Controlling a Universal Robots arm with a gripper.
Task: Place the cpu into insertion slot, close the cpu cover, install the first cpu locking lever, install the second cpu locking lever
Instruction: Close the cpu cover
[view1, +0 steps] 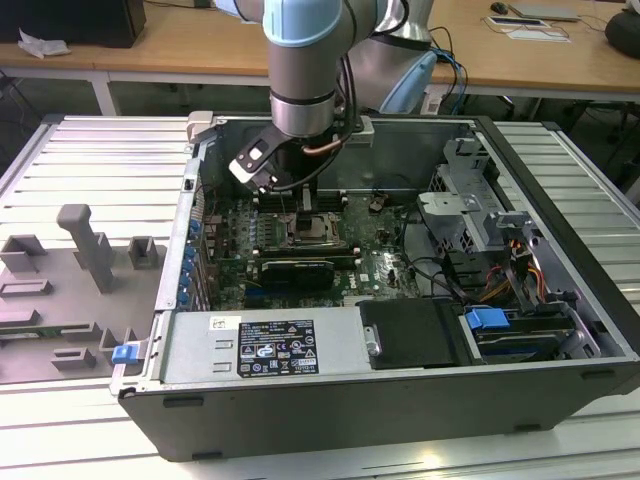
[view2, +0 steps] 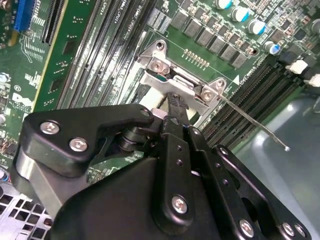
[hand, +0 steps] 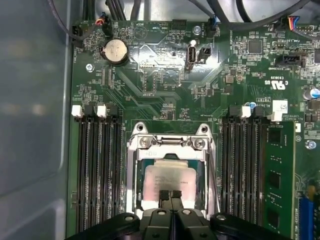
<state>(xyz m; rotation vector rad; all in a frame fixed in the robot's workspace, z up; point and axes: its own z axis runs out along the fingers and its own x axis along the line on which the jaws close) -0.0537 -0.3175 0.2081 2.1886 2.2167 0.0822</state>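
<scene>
Standing by the table, I'd say the exterior view looks down at a slant across the near long wall of the open computer case (view1: 560, 200), far enough back to take in all of it. The first wrist view faces straight down on the motherboard (hand: 150, 65) from close by. The second wrist view sits closer still, slanting along the gripper (view2: 175, 102). All three share the insertion slot (view1: 312, 230) (hand: 132, 175) (view2: 165, 67), and both wrist views the memory slots (hand: 97, 170) (view2: 115, 45) beside it.

Dull metal cpu (hand: 167, 176), matt black end effector (hand: 169, 194), glossy green motherboard (hand: 150, 60)
</scene>
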